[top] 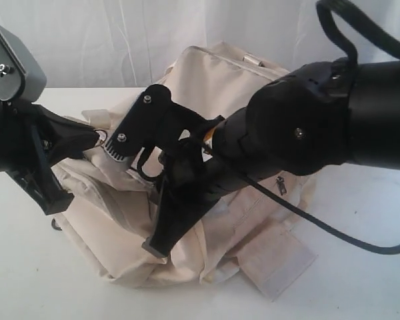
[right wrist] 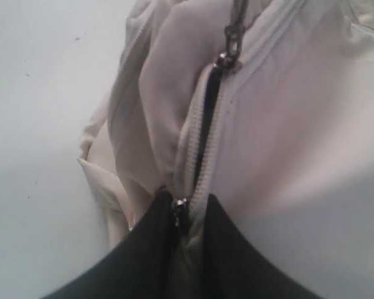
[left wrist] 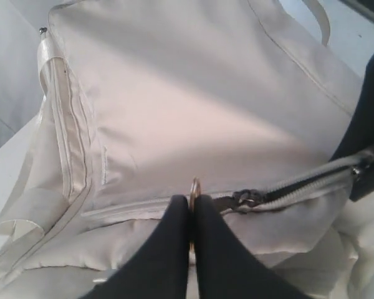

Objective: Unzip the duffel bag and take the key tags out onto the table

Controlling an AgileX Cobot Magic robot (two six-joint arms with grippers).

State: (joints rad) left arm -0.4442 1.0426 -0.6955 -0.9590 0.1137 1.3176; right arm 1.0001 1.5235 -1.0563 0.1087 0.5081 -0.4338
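Well, with the left gripper (left wrist: 192, 202) pinching the ring pull (left wrist: 194, 185) and the right gripper (right wrist: 182, 202) clamping the zip (right wrist: 202, 124), a skewed tug could slip either grip off the slack bag (left wrist: 193, 106).

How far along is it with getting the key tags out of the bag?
Early on. The zipper shows a dark gap, so the bag is partly open. The left hand pinches the zipper's ring while the right hand grips the zipper's end. Left: finish unzipping, then lift the key tags, not yet visible, onto the table.
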